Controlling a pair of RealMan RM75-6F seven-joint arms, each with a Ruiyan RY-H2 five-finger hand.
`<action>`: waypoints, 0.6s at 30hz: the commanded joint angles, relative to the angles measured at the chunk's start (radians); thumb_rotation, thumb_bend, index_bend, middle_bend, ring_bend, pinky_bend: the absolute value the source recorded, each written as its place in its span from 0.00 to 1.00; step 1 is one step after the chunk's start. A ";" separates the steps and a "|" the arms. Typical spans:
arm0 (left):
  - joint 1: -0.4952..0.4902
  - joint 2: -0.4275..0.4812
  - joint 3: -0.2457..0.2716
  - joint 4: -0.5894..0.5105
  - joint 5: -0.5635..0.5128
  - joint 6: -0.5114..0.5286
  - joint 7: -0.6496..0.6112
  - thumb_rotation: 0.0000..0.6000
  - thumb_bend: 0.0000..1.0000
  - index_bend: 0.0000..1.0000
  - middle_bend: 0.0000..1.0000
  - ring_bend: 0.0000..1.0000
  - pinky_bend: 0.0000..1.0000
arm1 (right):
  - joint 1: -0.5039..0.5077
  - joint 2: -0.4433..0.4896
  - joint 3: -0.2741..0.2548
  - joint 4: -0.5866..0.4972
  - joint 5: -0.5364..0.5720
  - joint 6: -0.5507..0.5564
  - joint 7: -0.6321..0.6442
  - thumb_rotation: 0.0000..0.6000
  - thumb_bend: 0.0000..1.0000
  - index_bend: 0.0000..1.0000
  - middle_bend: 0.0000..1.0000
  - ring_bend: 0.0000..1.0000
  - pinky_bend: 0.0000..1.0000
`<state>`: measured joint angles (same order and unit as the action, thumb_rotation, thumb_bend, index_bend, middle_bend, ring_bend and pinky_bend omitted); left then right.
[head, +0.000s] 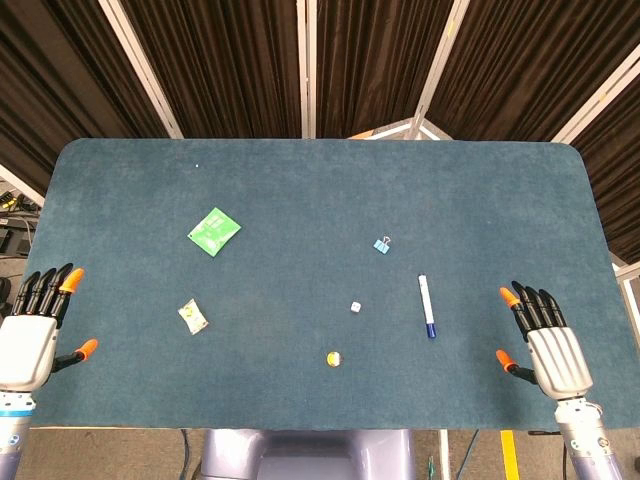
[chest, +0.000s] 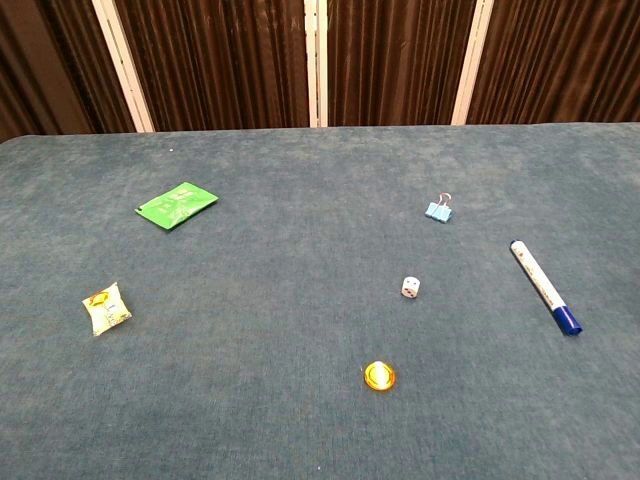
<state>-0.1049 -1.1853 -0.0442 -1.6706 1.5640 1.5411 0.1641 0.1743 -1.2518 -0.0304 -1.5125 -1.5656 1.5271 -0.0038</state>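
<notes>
Left hand seen at near-left table edge, fingers spread, nothing held; small yellow packet nearest; right hand at near-right edge, fingers likewise spread and empty, marker nearest; both forearms cut off by frame; neither hand caught in chest view.

No text can be read here. The green packet has pale printing, too small to make out. The small yellow packet shows a round mark, not legible. The marker carries tiny print on its white barrel, also unreadable. The die shows dots only
</notes>
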 joint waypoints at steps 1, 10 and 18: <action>0.000 0.002 0.001 0.002 0.000 -0.002 -0.005 1.00 0.00 0.00 0.00 0.00 0.00 | -0.003 -0.002 0.002 0.000 -0.004 -0.003 -0.005 1.00 0.16 0.03 0.00 0.00 0.00; 0.000 0.003 -0.003 0.003 -0.003 0.000 -0.009 1.00 0.00 0.00 0.00 0.00 0.00 | -0.001 -0.007 0.008 -0.002 -0.011 -0.025 -0.017 1.00 0.16 0.04 0.00 0.00 0.00; -0.004 0.005 -0.010 0.011 -0.017 -0.007 -0.022 1.00 0.00 0.00 0.00 0.00 0.00 | 0.041 -0.008 0.036 -0.080 -0.016 -0.080 -0.051 1.00 0.16 0.14 0.00 0.00 0.00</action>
<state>-0.1081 -1.1798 -0.0547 -1.6609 1.5476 1.5349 0.1427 0.1977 -1.2598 -0.0061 -1.5670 -1.5804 1.4679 -0.0391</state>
